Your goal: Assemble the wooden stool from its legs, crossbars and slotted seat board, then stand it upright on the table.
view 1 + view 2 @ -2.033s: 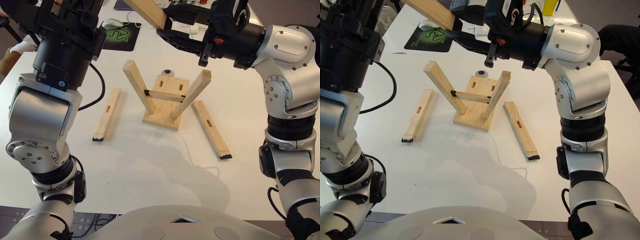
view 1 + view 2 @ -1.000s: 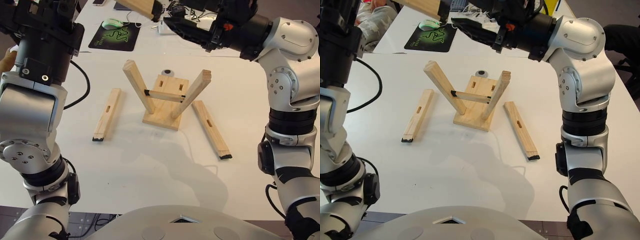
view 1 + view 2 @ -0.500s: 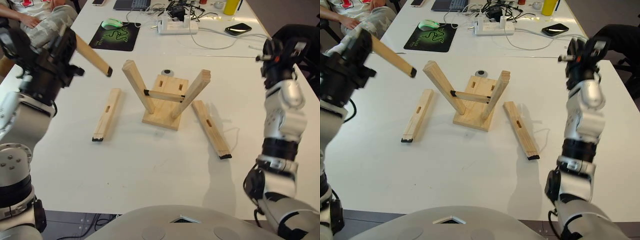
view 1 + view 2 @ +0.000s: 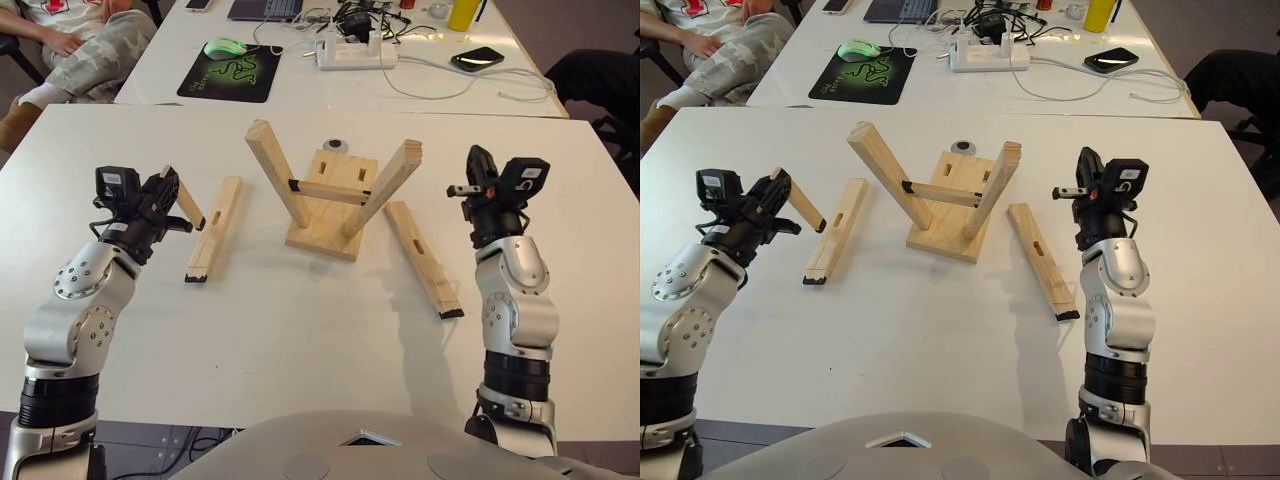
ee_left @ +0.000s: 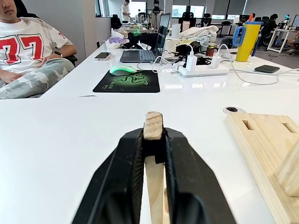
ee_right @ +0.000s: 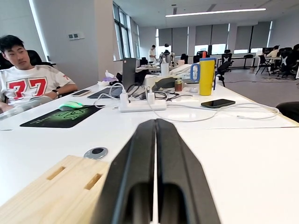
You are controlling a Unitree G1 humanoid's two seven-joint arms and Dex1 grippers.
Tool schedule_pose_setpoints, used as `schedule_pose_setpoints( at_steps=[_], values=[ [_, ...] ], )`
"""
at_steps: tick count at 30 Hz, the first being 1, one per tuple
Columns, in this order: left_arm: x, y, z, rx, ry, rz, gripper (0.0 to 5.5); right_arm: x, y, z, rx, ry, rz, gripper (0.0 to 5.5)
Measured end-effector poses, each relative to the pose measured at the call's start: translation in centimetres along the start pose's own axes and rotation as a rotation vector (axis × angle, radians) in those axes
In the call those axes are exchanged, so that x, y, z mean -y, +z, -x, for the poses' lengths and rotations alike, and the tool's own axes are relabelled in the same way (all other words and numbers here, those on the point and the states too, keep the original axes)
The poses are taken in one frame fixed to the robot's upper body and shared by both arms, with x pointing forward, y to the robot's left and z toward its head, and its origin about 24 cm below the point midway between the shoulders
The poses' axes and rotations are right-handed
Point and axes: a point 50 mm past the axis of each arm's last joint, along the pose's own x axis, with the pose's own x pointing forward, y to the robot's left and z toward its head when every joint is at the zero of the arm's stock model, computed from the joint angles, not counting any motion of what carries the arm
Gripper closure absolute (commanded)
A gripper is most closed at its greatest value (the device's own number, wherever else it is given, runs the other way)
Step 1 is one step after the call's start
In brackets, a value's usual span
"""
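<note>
Two legs stand in the slotted seat board (image 4: pixel 322 222), which lies flat on the white table (image 4: pixel 300 330). One upright leg (image 4: pixel 278 175) leans toward my left and the other upright leg (image 4: pixel 385 190) toward my right. A thin crossbar (image 4: pixel 330 190) joins them partway up.

On either side of the board a loose piece lies flat. The left loose leg (image 4: pixel 214 228) is near the board, and the right loose leg (image 4: pixel 423 258) is just beside its edge. Each shows a slot in its top face and a dark cap on the end nearer me.

My left gripper (image 4: pixel 165 192) sits low over the table, left of the left loose leg. Its jaws are clamped on a wooden bar (image 4: pixel 805 208), whose dark-tipped end points down toward that leg without touching it. In the left wrist view the bar's pale end grain pokes out between the black fingers (image 5: pixel 126 163).

My right gripper (image 4: pixel 475 165) is raised to the right of the right loose leg and well apart from it. Its jaws are pressed together and hold nothing.

A small grey disc with a black centre (image 4: pixel 335 145) lies just beyond the seat board.
</note>
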Motion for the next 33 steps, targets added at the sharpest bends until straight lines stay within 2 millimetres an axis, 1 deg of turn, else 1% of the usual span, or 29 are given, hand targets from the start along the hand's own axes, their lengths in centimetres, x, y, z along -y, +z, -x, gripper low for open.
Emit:
schedule_pose_setpoints(
  at_steps=[2,7,12,18,26,33],
  values=[
    [0.1,0.0,-0.2,0.008,-0.007,0.002,5.01,-0.3,-0.2,0.1,-0.008,0.008,0.003,5.5],
    [0.8,1.3,-1.7,0.09,-0.021,0.021,5.01,-0.8,-0.5,0.2,-0.02,0.026,0.014,5.5],
    [0.9,0.3,-2.2,0.076,-0.004,0.036,5.01,-1.1,-0.6,0.2,-0.023,0.037,0.011,5.5],
    [0.9,-1.2,-2.0,0.045,0.021,0.039,5.01,-1.3,-0.6,0.1,-0.025,0.044,0.014,5.5],
    [1.1,-1.5,-1.9,0.055,0.012,0.028,5.01,-1.3,-0.7,0.1,-0.033,0.046,0.014,5.5],
    [1.2,-1.8,-1.7,0.023,0.006,-0.041,5.01,-1.4,-0.8,0.1,-0.041,0.045,0.013,5.5]
  ],
)
